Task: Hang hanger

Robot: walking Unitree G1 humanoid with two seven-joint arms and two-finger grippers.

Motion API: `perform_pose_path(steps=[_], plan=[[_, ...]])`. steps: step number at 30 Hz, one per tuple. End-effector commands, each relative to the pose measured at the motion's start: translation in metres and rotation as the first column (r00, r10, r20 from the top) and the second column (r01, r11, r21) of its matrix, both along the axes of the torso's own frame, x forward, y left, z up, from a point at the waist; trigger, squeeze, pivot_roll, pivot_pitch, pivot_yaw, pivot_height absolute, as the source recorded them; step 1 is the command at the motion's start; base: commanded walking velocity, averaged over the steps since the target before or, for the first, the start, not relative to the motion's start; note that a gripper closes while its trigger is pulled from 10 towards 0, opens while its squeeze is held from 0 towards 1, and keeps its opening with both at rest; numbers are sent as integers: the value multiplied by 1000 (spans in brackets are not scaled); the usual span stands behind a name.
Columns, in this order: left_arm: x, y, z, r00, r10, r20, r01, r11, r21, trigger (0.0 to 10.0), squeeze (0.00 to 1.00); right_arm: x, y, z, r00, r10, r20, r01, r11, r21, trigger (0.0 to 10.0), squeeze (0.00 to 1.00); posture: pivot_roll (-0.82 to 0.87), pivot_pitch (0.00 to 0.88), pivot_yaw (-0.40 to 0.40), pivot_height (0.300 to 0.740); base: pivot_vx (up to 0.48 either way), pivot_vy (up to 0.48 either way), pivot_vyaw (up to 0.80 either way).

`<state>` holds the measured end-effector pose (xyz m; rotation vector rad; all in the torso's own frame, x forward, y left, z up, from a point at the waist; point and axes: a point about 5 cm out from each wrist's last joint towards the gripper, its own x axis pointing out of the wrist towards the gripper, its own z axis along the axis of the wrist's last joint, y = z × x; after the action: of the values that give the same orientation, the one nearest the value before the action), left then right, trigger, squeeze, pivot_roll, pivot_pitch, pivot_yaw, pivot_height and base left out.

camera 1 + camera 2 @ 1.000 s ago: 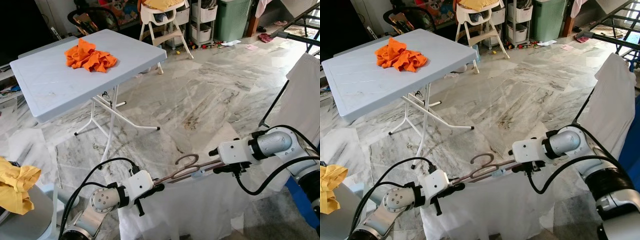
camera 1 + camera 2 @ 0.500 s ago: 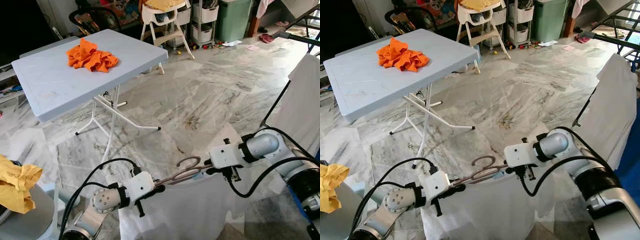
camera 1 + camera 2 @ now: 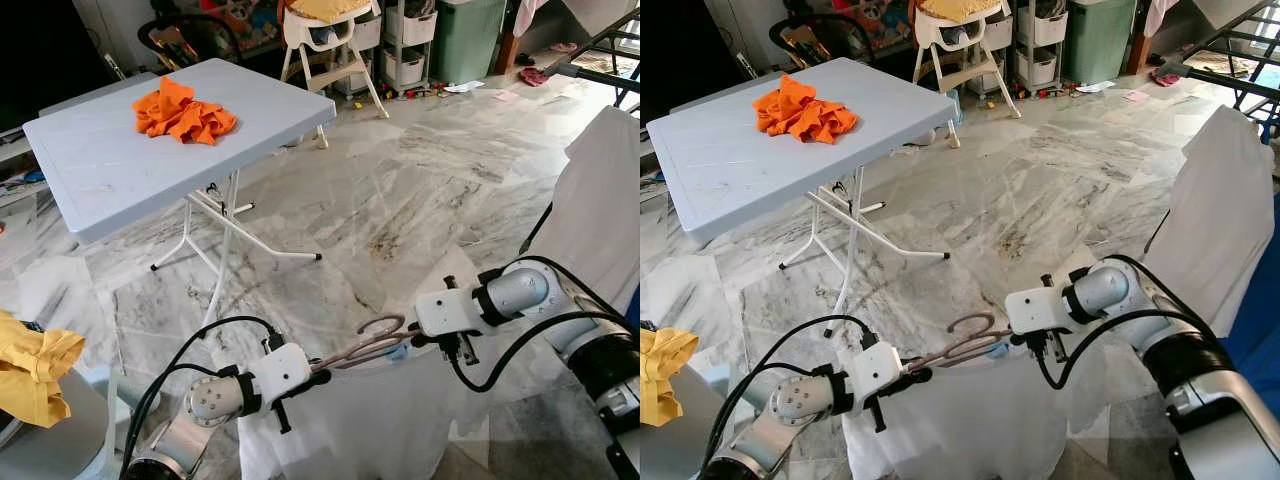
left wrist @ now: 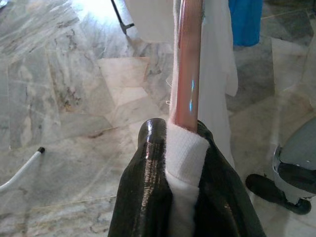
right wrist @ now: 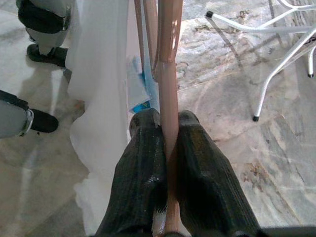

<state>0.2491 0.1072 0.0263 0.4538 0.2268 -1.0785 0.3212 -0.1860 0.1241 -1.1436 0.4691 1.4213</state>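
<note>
A rose-brown hanger (image 3: 372, 338) with a white garment (image 3: 380, 420) draped from it is held low in front of me, its hook (image 3: 380, 324) pointing up. My left gripper (image 3: 320, 378) is shut on the hanger's left end, pinching the bar and white cloth together (image 4: 183, 148). Just right of the hook, my right gripper (image 3: 408, 340) is shut on the hanger, the bar clamped between its black fingers (image 5: 148, 148). A black drying rack (image 3: 598, 72) stands at the right with a white cloth (image 3: 605, 190) over it.
A pale blue folding table (image 3: 100, 180) carrying an orange cloth (image 3: 183, 110) stands at the left. A yellow cloth (image 3: 30, 365) lies at the lower left. A high chair (image 3: 325, 40), shelves and a green bin (image 3: 465, 35) line the far side. Marble floor (image 3: 400, 190) lies between.
My right gripper has slid left along the hanger toward the hook. The left gripper keeps its hold and has hardly moved.
</note>
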Motion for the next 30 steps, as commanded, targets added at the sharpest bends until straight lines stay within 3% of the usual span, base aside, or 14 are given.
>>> perform_pose_path(steps=[1,3,4,5,6,7,9,10,22,30], plan=[[4,4,5,999,-6,34,6,1000,5,0,0,6,0,5,999,-15,34,15,1000,-19,0,0,-122,0,115,740,0,0,0],[4,2,5,999,-3,39,3,1000,5,0,0,7,0,5,997,-39,64,38,999,17,0,0,-121,0,115,740,0,0,0],[5,2,5,999,4,44,-4,1000,3,863,0,7,-1,5,996,-49,69,47,998,35,0,0,-121,0,115,740,0,0,0],[5,2,5,999,9,47,-9,1000,2,863,0,6,-1,4,996,-56,70,53,998,46,0,0,-121,0,115,740,0,0,0],[5,2,5,999,11,45,-11,1000,0,4314,612,5,-3,3,996,-56,66,53,997,50,0,0,-122,0,115,740,0,0,0],[6,2,6,999,16,50,-16,1000,0,4667,945,4,-5,3,996,-54,65,51,998,49,0,0,-122,0,116,740,0,0,0],[7,3,6,998,23,58,-23,1000,1,4667,945,3,-6,3,996,-54,66,51,998,48,0,0,-123,0,116,740,0,0,0],[8,3,6,998,24,57,-24,1000,0,9961,1000,3,-8,2,996,-56,65,53,997,49,0,0,-123,0,115,740,0,0,0],[31,13,23,962,151,227,-152,988,-13,10000,1000,1,-15,-2,987,-135,89,124,986,114,0,0,-125,0,112,740,0,0,0],[31,15,22,960,149,236,-151,988,-11,10000,1000,2,-12,-10,967,-218,131,194,965,175,0,0,-124,0,117,740,0,0,0]])
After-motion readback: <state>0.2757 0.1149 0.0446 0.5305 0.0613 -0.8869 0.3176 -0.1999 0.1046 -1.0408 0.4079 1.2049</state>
